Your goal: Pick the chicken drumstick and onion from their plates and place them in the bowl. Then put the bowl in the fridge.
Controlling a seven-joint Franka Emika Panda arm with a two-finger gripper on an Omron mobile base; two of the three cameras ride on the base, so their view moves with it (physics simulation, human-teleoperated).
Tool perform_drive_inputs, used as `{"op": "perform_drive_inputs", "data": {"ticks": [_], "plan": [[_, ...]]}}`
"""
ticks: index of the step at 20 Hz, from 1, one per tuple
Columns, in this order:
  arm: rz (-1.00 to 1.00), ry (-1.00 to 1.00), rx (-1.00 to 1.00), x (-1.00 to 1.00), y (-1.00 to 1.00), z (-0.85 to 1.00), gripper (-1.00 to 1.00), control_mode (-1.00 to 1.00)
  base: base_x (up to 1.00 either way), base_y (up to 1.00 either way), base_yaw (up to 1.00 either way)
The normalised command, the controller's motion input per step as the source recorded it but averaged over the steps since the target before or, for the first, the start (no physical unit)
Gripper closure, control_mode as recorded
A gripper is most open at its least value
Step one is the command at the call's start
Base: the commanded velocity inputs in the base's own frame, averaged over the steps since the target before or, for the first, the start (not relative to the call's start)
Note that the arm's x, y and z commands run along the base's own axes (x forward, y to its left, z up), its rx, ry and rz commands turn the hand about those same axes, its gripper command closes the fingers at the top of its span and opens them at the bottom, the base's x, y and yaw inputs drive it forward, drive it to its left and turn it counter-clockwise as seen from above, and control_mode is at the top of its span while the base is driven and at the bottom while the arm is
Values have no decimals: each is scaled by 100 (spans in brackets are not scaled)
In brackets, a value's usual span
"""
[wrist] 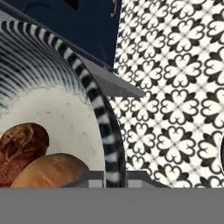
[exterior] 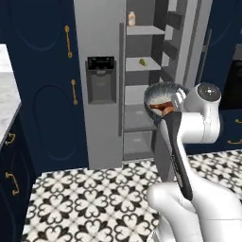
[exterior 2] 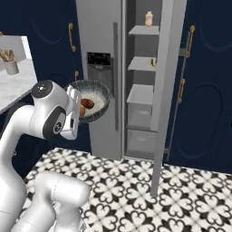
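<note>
**Op:** Right, I'm on the last step. My pincer point(exterior 2: 77, 113) is clamped together on the rim of the round deep grey-blue speckled bowl point(exterior 2: 93, 95), held aloft; the brown roasted drumstick point(wrist: 19, 151) and orange-tan onion point(wrist: 52, 173) lie inside.

**Partner:** And the fridge?

**Op:** The tall stainless-steel fridge point(exterior: 101, 47) stands open at twelve o'clock. Next I'd judge: carry the bowl level onto a grey shelf point(exterior: 137, 117).
</note>
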Motion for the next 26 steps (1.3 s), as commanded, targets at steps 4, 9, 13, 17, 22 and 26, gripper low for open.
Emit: {"op": "perform_drive_inputs", "data": {"ticks": [4, 9, 13, 17, 22, 26], "plan": [[0, 0, 0, 0, 0, 0, 100, 100, 100, 99, -52], [0, 0, 0, 0, 0, 0, 100, 100, 79, 42, -35], [0, 0, 0, 0, 0, 0, 100, 100, 96, -17, -13], [0, 0, 0, 0, 0, 0, 100, 100, 94, -14, -10], [0, 0, 0, 0, 0, 0, 100, 100, 21, -73, -11], [0, 0, 0, 0, 0, 0, 100, 100, 41, -17, -9]]}}
